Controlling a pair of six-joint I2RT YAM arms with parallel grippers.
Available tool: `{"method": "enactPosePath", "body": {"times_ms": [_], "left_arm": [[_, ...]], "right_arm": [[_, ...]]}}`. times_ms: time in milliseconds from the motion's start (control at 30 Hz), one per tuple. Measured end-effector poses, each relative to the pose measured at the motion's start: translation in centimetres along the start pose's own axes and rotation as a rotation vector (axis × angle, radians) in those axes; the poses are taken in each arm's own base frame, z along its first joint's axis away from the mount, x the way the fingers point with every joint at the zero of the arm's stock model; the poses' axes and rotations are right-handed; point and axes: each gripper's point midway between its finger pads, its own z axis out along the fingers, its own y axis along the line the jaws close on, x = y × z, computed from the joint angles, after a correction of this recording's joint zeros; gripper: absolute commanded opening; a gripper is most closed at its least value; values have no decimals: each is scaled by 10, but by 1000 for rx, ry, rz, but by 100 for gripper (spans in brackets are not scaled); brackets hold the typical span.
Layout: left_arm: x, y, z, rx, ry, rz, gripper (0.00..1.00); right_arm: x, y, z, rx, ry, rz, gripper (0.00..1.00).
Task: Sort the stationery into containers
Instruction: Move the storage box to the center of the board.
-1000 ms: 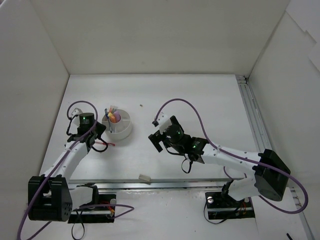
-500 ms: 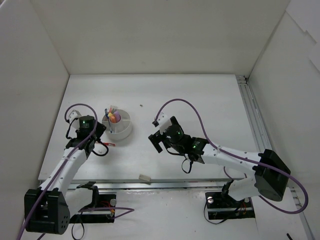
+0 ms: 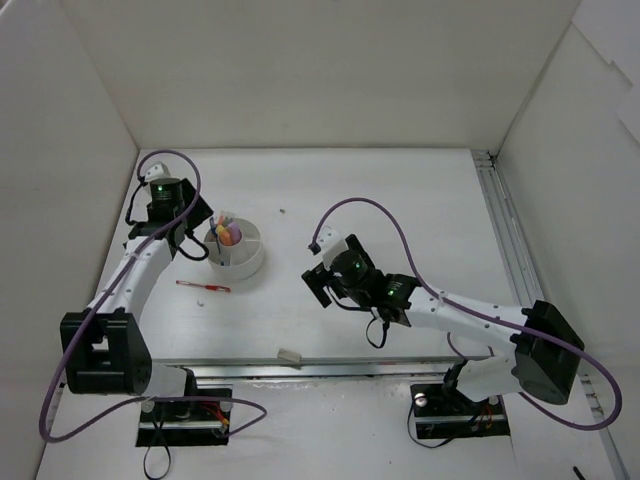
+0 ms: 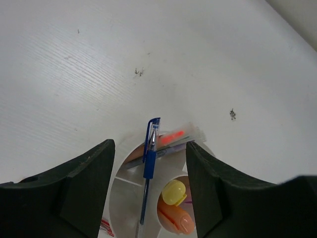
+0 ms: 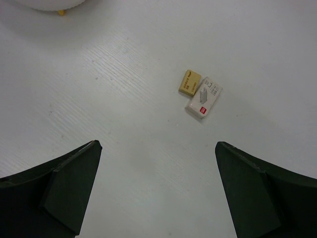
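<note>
Now | white table [image 3: 400,190], white walls [image 3: 300,70] | left end effector [image 4: 148,146] released | right end effector [image 5: 157,145] released

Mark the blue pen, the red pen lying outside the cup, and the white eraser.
blue pen [image 4: 150,153]: left wrist view, on its blue cap.
red pen [image 3: 203,287]: top external view, middle of the barrel.
white eraser [image 5: 203,97]: right wrist view, centre of its top face.

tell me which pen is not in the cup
The red pen: it lies flat on the table beside the cup, while the blue pen stands inside the cup.
</note>
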Motion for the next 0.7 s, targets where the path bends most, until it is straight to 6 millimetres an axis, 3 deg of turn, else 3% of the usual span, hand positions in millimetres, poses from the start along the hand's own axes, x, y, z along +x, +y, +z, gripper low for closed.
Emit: {"method": "enactPosePath", "body": {"times_ms": [267, 500, 700], "left_arm": [[38, 3, 41, 8, 179, 77, 49], [52, 3, 52, 16, 233, 86, 39], [54, 7, 59, 3, 232, 83, 15]], "right_arm": [[-5, -10, -6, 43, -3, -13, 98], [-9, -16, -7, 66, -7, -35, 98], [-11, -18, -7, 70, -10, -35, 98]]}}
